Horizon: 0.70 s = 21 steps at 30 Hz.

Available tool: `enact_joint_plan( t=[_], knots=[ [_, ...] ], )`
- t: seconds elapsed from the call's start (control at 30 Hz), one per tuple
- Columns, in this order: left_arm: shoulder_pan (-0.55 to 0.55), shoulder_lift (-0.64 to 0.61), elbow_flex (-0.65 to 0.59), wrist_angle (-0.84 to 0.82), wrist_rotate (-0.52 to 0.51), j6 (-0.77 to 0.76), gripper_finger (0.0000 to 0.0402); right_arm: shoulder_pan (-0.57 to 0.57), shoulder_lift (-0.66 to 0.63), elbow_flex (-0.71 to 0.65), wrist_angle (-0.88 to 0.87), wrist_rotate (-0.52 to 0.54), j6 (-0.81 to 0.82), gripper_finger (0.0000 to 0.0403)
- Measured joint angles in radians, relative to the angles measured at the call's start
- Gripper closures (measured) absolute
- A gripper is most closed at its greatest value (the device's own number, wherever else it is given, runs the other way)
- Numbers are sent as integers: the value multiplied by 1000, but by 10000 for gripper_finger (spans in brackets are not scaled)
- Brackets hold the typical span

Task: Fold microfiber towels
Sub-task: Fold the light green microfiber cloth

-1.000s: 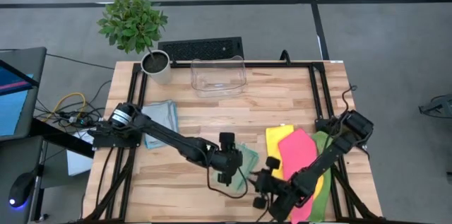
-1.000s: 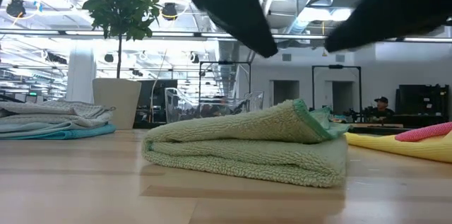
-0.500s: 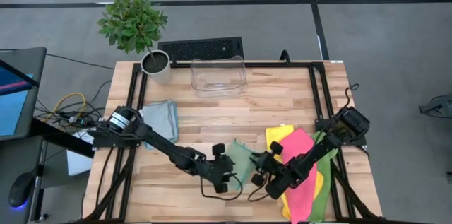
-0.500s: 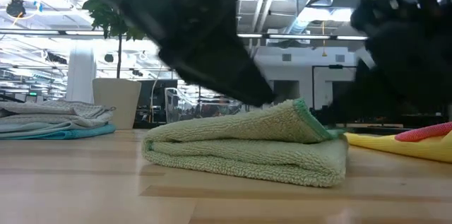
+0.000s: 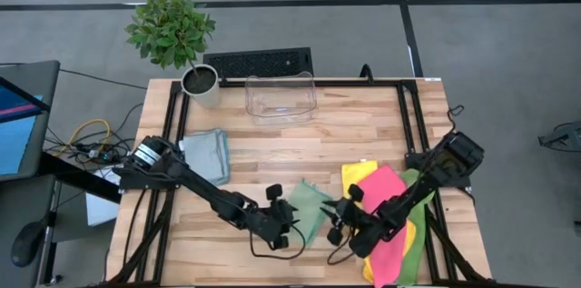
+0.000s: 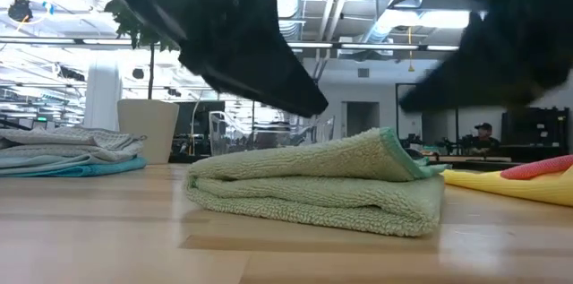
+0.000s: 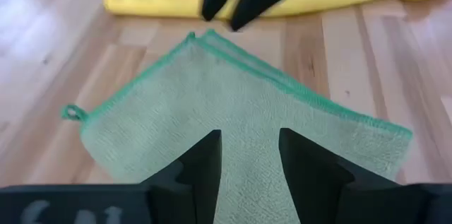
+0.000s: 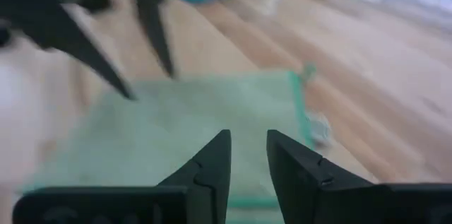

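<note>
Starting at the worktop's left edge, we've got a folded stack (image 5: 207,150): two grey towels on top of a teal one, as the low view shows them.

Moving along, the left gripper (image 5: 278,218) hangs over the near edge, just left of the pale green towel (image 5: 306,209). Its fingers stand a narrow gap apart with nothing between them.

That pale green towel lies folded near the middle of the near edge, fluffy, with a darker green stitched hem and a small loop at one corner. In the low view we count two thick layers with a rounded fold on the left.

On its other side hovers the right gripper (image 5: 342,222), fingers also narrowly apart and empty.

Toward the right edge we see a loose heap: one yellow towel (image 5: 354,182), one pink towel (image 5: 386,190) on top, one lime green towel (image 5: 412,182) under the right arm.
</note>
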Motion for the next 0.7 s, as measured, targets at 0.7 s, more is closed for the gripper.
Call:
enact_joint_plan(
  t=[0.7],
  knots=[
    [-49, -75, 0, -195, -28, -41, 291, 7, 423, 321, 291, -179, -128, 285]
  ],
)
